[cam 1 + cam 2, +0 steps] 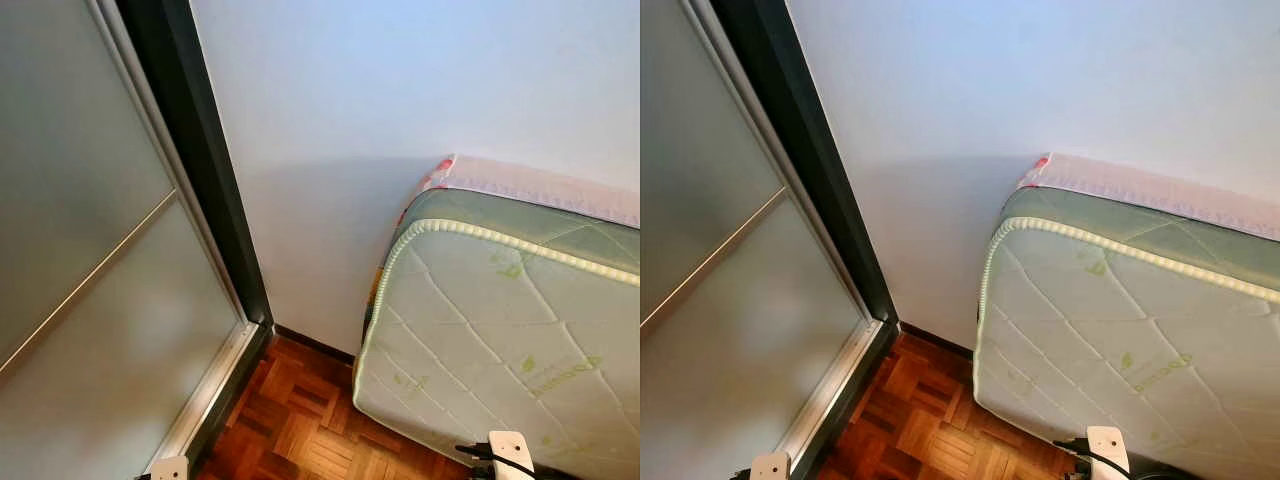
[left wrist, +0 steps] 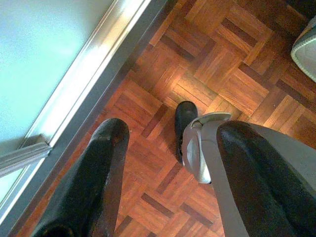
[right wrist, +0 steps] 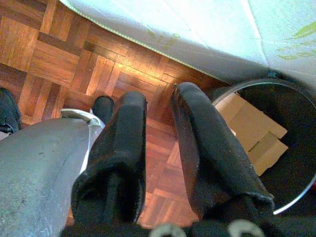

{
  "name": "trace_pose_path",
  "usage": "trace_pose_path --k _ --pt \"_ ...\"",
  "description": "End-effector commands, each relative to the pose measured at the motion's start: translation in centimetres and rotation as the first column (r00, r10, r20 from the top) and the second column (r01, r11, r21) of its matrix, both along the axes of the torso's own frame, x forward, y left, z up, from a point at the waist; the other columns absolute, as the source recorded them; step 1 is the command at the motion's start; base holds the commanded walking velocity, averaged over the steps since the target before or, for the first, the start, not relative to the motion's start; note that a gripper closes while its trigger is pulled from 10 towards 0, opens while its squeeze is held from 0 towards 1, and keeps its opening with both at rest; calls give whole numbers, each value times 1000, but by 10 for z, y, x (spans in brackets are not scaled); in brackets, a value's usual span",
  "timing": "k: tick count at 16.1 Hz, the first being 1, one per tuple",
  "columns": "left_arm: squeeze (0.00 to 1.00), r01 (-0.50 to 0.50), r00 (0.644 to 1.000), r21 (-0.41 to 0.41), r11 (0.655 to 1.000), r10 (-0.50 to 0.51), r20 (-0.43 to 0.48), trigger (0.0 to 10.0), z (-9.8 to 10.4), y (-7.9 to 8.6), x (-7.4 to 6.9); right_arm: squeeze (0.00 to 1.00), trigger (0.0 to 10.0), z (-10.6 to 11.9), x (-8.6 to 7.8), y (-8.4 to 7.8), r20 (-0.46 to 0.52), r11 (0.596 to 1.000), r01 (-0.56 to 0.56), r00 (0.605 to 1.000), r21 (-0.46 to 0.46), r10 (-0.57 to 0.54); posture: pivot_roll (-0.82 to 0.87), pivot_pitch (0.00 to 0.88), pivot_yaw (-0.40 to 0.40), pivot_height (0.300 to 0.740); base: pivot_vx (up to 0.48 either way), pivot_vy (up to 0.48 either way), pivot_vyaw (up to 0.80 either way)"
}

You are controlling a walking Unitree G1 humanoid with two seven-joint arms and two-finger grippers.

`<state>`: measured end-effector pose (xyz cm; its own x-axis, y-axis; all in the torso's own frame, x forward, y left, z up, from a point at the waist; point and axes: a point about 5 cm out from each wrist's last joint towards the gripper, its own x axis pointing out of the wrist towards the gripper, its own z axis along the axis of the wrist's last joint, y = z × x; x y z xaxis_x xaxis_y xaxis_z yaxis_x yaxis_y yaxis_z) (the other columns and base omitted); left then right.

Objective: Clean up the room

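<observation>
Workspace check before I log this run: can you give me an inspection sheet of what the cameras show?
Surface: parquet floor, bare where visible.
Job's things: dark round bin beside the mattress, cardboard pieces inside.
Clutter: nothing seen loose on the floor.
Grippers: left gripper and right gripper hang over the floor, fingers apart, holding nothing.
Cables: black cable at the robot's right arm.
Surroundings: quilted mattress against the white wall; frosted sliding door on the left.

floor: glossy wood parquet
mattress: quilted cloth, corded edge
sliding door: frosted matt panel, metal frame
wall: smooth matt paint
</observation>
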<state>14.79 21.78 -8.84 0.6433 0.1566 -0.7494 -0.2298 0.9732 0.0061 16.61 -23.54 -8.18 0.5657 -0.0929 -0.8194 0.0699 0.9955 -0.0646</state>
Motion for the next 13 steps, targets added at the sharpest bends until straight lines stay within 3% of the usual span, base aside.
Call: trace_pose_path --k 1,5,6,13 --pt "0 204 968 -92 975 -215 -127 10000 -6 -72 17 0 10000 31 61 4 140 980 104 982 170 -128 -93 0 29 740 0 0 0" --pt "0 83 987 -129 988 -99 -123 10000 -8 -71 13 0 10000 30 60 4 137 977 119 980 176 -144 -97 0 30 740 0 0 0" --pt "0 118 984 -116 986 -131 -119 10000 -7 -71 14 0 10000 30 60 4 134 976 126 980 176 -150 -92 0 26 740 0 0 0" --pt "0 89 989 -119 989 -102 -108 10000 -6 -70 16 0 10000 32 62 4 136 978 118 981 172 -142 -84 0 18 740 0 0 0"
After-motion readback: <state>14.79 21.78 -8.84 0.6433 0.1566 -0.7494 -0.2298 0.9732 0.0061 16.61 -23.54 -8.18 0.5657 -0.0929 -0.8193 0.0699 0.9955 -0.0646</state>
